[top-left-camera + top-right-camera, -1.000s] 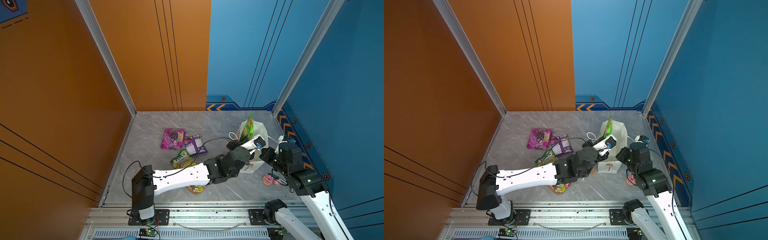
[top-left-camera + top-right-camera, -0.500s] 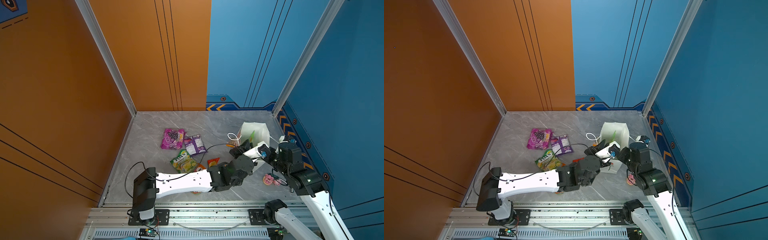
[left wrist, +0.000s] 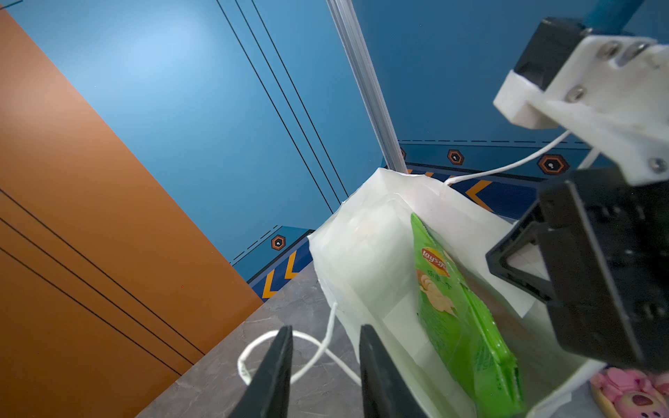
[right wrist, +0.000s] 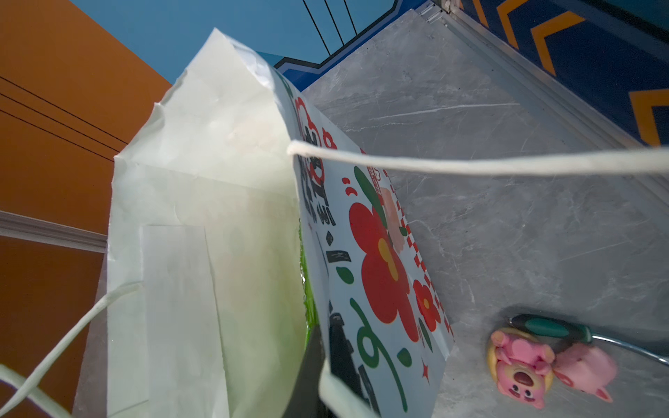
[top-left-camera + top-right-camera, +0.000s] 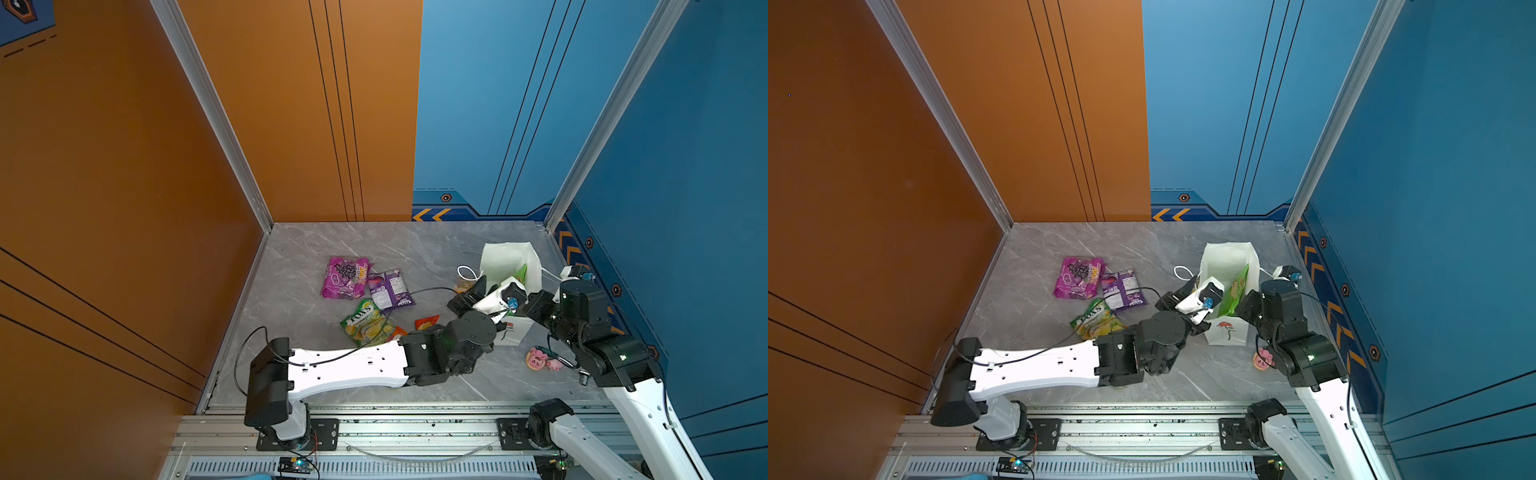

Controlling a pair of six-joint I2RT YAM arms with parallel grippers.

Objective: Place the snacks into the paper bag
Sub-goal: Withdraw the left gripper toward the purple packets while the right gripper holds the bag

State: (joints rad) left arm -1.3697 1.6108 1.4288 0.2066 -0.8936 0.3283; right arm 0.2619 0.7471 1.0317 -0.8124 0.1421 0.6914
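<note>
The white paper bag (image 5: 508,262) (image 5: 1225,259) stands upright at the right of the table. A large green snack bag (image 3: 459,318) (image 5: 1237,289) leans inside it. My left gripper (image 3: 325,334) (image 5: 473,291) hovers open and empty just outside the bag's left wall, above its loose cord handle (image 3: 249,356). My right gripper (image 4: 325,347) (image 5: 536,299) is shut on the bag's right wall, one finger inside and one outside. On the table to the left lie two purple snacks (image 5: 345,276) (image 5: 390,289), a FOX'S packet (image 5: 368,324) and a small red packet (image 5: 426,322).
Pink pig-faced toys (image 5: 540,359) (image 4: 521,365) lie by the bag's front right corner, close under the right arm. The blue side wall (image 5: 665,208) stands to the right of the bag. My left arm's white link (image 5: 345,365) stretches across the front of the table.
The green bag, held above the paper bag a second ago, has dropped inside it. My left gripper has opened and drawn back to the bag's left side. The right gripper kept its hold.
</note>
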